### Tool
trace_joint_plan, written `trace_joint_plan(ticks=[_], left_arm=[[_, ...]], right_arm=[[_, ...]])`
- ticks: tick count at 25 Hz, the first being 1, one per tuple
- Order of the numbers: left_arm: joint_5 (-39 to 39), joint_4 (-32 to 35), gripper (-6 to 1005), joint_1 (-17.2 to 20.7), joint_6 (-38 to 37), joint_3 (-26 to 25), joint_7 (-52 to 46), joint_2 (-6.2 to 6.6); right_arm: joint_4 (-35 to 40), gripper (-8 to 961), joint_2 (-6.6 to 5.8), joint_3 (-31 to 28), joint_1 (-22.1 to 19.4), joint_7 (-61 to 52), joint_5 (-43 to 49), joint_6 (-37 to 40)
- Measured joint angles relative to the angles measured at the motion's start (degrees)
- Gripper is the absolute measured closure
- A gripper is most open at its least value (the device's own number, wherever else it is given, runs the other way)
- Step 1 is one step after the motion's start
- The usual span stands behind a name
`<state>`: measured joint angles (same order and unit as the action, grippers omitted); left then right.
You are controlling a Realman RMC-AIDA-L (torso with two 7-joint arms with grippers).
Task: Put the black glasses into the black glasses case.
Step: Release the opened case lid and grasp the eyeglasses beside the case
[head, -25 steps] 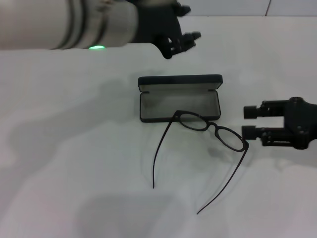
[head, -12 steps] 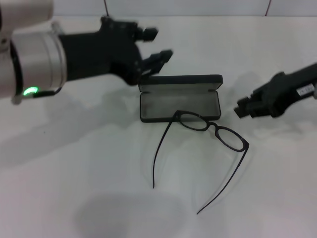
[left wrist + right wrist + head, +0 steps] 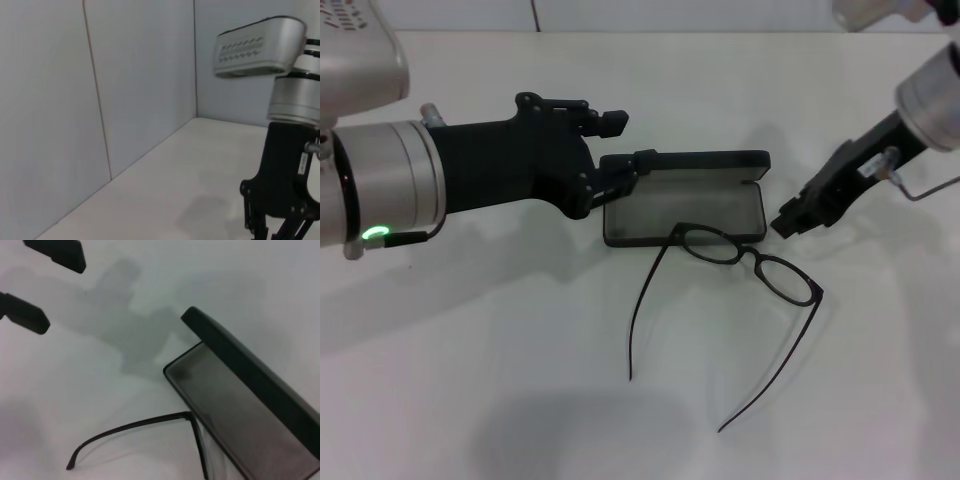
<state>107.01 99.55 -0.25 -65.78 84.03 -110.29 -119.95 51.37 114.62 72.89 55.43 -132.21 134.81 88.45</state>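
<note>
left tool [image 3: 625,150] agape high above the table | black glasses [image 3: 740,300] near (untouched) | right tool [image 3: 798,218] state unclear

At the left of the head view, the left arm is a silver-grey cylinder with a lit green light and dark ring seams, ending in a matt black left hand [image 3: 620,150] with blocky fingers. At upper right, the right hand [image 3: 798,218] is black under a silver cuff, with a white label and a thin wire loop.
</note>
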Motion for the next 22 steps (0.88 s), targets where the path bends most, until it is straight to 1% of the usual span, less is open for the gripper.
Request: trace_joint_plan(ticks=[2, 5, 9, 12, 14, 16, 17, 19, 22], left_arm=[[-0.16, -0.53, 555, -0.16, -0.04, -0.01, 0.18, 0.03], [-0.19, -0.78, 554, -0.21, -0.05, -0.03, 0.18, 0.04], [-0.39, -0.88, 555, 0.11, -0.06, -0.29, 0.2, 0.01], [-2.19, -1.64, 556, 0.22, -0.67, -1.83, 0.36, -0.03], [-5.66, -3.56, 555, 0.13, -2.71, -4.69, 1.73, -0.01], [-11.3, -7.75, 554, -0.25, -6.55, -8.56, 5.22, 0.03], [-13.19, -9.08, 555, -0.36, -7.98, -9.53, 6.29, 0.03], [-20.06, -15.42, 556, -1.0, -14.5, -14.28, 11.56, 0.04], [-24.36, -23.33, 557, -2.43, -23.01, -19.46, 17.35, 0.15]], right_arm=[[-1.48, 758, 0.48, -0.14, 1.7, -0.1, 1.05, -0.05], [-3.27, 758, 0.82, -0.21, 3.15, -0.26, 1.83, -0.58], [-5.91, 695, 0.95, -0.06, 3.92, -0.48, 1.9, -1.63], [-6.87, 633, 0.97, -0.1, 3.71, -0.45, 1.84, -2.14], [-7.35, 588, 1.06, 0.07, 3.58, -0.4, 1.75, -2.6], [-8.43, 542, 1.16, 0.34, 3.71, -0.35, 1.65, -3.43], [-8.95, 543, 1.19, 0.42, 3.91, -0.35, 1.61, -3.9], [-9.72, 544, 1.27, 0.54, 4.21, -0.35, 1.51, -4.63], [-10.17, 547, 1.48, 0.57, 4.58, -0.57, 1.41, -5.2]])
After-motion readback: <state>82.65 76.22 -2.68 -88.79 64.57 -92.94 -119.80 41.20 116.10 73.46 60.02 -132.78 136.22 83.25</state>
